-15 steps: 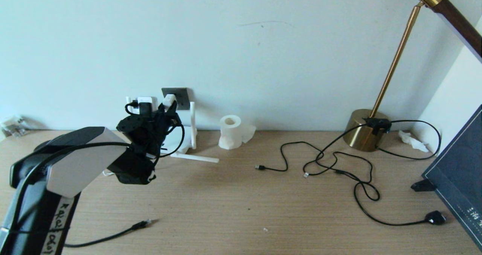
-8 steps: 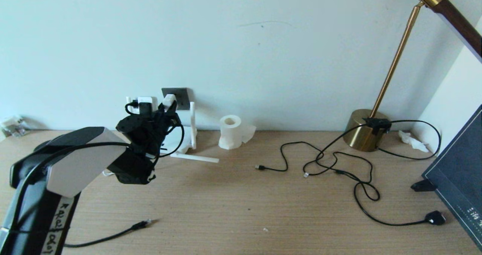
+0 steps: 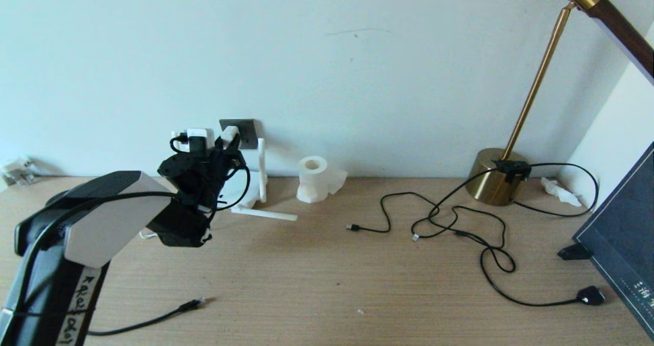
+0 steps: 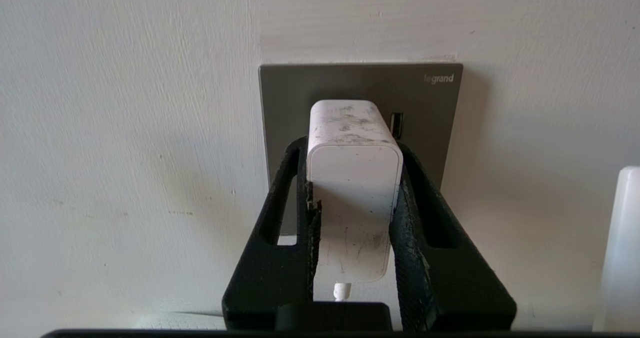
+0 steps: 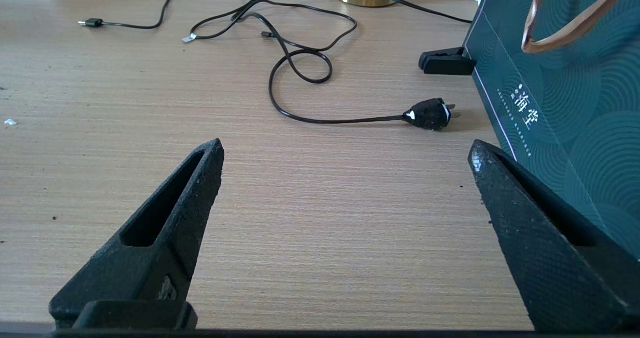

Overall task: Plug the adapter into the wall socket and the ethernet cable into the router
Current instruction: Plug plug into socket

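Left tool (image 4: 352, 178) clenched on the adapter (image 4: 354, 178), its front end against the wall socket (image 4: 430, 108). Right tool (image 5: 345, 153) released, parked above the bench (image 5: 325, 238). Ethernet cable (image 3: 191, 304) lies on the bench.

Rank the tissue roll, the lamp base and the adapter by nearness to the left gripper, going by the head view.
1. adapter: held in the left gripper, at the wall socket.
2. tissue roll: right of it, by the wall.
3. lamp base: far right.
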{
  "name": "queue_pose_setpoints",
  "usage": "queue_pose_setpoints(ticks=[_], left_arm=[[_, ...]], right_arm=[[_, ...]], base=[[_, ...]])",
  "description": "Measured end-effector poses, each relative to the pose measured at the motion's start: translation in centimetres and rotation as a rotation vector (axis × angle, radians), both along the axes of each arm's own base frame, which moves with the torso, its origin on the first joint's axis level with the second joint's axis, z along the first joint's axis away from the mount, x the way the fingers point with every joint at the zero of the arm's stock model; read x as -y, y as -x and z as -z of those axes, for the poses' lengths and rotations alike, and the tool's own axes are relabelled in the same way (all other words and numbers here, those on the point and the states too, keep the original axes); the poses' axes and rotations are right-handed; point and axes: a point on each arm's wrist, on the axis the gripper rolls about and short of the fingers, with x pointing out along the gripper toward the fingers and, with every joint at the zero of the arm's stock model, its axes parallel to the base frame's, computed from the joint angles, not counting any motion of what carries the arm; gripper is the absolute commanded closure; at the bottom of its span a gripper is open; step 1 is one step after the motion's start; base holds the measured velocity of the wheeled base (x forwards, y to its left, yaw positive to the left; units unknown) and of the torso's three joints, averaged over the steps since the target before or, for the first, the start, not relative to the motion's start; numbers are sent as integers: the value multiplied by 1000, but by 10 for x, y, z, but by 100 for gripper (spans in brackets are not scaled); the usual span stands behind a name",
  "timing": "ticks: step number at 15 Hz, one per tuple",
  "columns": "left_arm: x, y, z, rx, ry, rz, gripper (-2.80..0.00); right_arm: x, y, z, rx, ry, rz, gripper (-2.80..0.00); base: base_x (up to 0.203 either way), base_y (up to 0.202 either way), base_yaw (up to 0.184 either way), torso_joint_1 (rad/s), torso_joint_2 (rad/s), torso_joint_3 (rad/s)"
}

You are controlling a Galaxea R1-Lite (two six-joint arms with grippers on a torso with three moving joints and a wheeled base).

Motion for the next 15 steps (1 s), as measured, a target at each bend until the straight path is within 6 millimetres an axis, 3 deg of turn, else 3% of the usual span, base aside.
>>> queue_pose_setpoints(ticks=[15], left_arm=[[-3,-5,14,-25,-13,11,0]], right_arm=[[0,0,0,0,0,0,-280]], base=[[0,0,0,0,0,0]])
